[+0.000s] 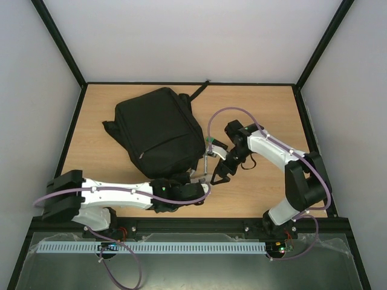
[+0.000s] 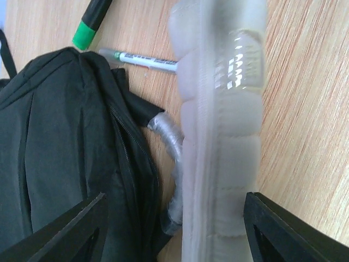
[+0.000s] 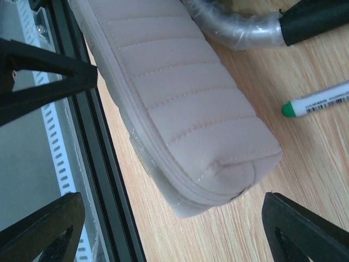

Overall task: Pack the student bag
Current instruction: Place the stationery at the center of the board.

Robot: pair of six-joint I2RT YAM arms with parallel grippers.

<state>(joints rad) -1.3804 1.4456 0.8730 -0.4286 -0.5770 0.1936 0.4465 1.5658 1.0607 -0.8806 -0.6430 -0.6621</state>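
Bright even light, sharp wrist close-ups

backpack (image 1: 158, 130) on table (image 1: 260, 109), pouch (image 2: 218, 136) right — pen (image 2: 144, 60) behind

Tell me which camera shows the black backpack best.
Top external: the whole backpack lies in view, outline and straps. Left wrist shows only one zippered edge and the grey handle; right wrist catches little beyond that handle.

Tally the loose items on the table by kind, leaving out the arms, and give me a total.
Black backpack: 1
Pale quilted pouch: 1
Black marker with green end: 1
White pen: 1
Total: 4
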